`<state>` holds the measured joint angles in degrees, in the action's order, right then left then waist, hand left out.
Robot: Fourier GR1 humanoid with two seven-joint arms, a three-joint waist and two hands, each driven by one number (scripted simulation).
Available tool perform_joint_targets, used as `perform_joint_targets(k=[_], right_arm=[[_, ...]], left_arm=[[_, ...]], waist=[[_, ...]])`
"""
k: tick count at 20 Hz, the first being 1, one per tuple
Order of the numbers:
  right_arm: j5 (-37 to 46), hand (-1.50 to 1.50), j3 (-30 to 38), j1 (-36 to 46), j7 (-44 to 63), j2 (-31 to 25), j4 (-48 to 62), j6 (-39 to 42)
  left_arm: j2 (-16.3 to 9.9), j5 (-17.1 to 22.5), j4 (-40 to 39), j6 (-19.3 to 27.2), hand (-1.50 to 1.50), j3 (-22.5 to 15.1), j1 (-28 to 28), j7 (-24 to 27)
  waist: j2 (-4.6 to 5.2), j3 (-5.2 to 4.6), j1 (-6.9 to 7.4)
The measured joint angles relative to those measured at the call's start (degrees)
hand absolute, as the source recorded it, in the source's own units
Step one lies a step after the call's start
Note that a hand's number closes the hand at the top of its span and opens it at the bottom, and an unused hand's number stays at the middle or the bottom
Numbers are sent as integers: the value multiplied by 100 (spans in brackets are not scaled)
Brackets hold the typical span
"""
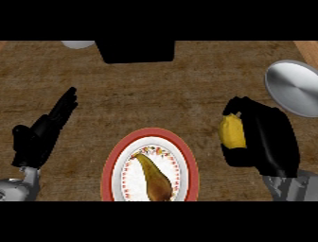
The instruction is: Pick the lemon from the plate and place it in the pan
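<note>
Two robot hands over counter, right robot hand (267,139) curled around lemon (232,133), left robot hand (43,132) resting, fingers straight.

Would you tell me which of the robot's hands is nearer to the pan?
The right hand. It is just below and left of the pan, curled round the lemon. The left hand rests open far across the counter, left of the plate.
</note>
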<state>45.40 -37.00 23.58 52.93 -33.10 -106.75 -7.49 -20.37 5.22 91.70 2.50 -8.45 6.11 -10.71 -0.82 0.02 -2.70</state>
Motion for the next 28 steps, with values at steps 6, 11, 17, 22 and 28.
perform_joint_targets(k=[6, 11, 17, 22, 28], right_arm=[[179, 150, 871, -830, -153, -366, -596, -564], [-378, 150, 1699, -1199, -922, -269, -124, -1314], [-1181, 150, 2613, -1138, -2399, -248, 1253, -1664], [-1314, 150, 3163, -704, -3552, -141, 2897, -2058], [-1582, 150, 3816, 128, -4956, -117, 4947, -2252]], left_arm=[[88, -120, 50, -90, 0, -44, 20, 35], [188, -188, -73, -145, 0, -30, 197, 37], [266, -220, -58, -265, 0, 28, 182, 17], [350, -279, -216, -344, 0, 63, 276, 92], [454, -369, -46, -361, 0, 57, 285, -76]], waist=[[53, 0, 150], [82, 4, 216], [93, 3, 288], [109, 5, 331], [114, 7, 376]])
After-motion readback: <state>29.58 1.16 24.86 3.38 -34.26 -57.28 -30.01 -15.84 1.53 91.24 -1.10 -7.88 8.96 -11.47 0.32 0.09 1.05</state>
